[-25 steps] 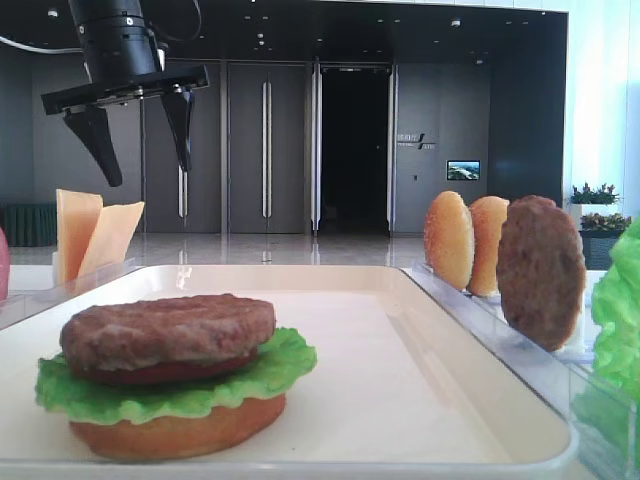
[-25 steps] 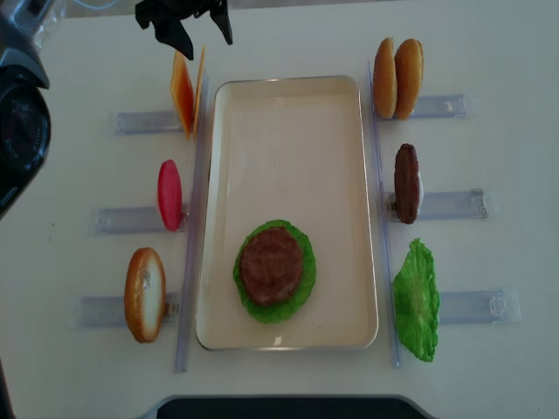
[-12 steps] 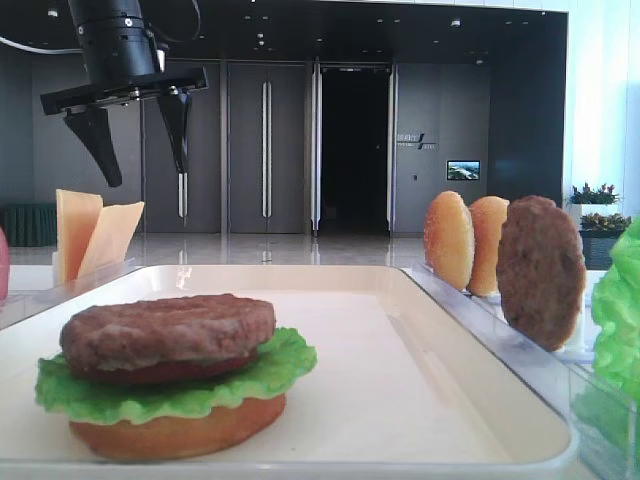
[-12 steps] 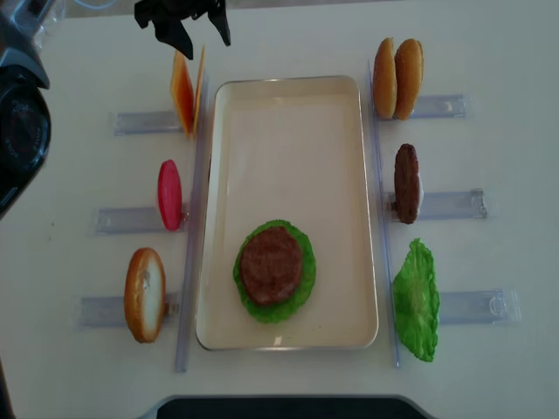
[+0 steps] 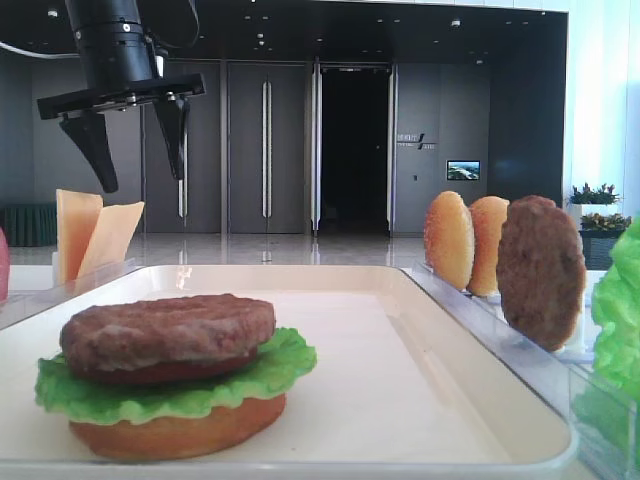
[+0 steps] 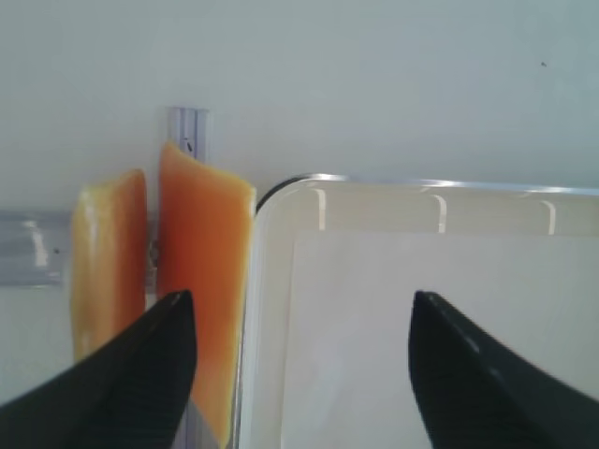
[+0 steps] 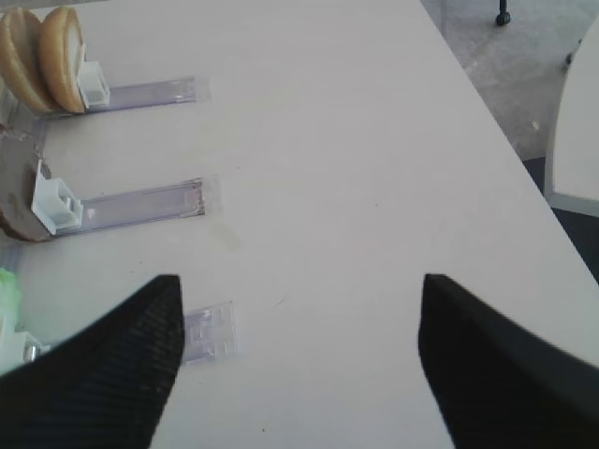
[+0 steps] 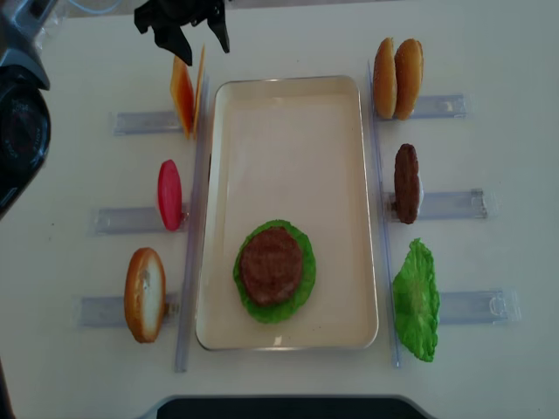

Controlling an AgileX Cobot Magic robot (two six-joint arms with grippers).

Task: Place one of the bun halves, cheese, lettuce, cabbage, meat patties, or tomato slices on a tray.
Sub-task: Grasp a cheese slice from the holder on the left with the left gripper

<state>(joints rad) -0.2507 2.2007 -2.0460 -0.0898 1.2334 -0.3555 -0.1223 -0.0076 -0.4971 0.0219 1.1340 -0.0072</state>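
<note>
Now, one view after another.

Low front view: the left gripper point(image 5: 133, 135) hangs with fingers apart, empty, above the two cheese point(image 5: 93, 232) slices at far left. On the tray point(image 5: 420, 350) near left sits a stack: bun base, lettuce point(image 5: 170, 385), a red layer, patty point(image 5: 165, 330) on top. At right two buns point(image 5: 465, 240) and a spare patty point(image 5: 540, 270) stand on edge. The right gripper is out of view here.

Overhead view: only here is the whole layout plain. Clear holders point(image 8: 140, 122) flank the tray, with cheese far left, a tomato slice point(image 8: 169, 194) mid left, a bun near left; buns, patty and a loose leaf point(image 8: 416, 301) down the right. The left gripper sits at the far left edge, just over the cheese.

Left wrist view: the fingers point(image 6: 122, 383) straddle the nearer cheese slice and the tray's far left corner, touching neither.

Right wrist view: the right gripper point(image 7: 299, 365), fingers wide apart and empty, over bare table point(image 7: 356, 168) right of the holders.
</note>
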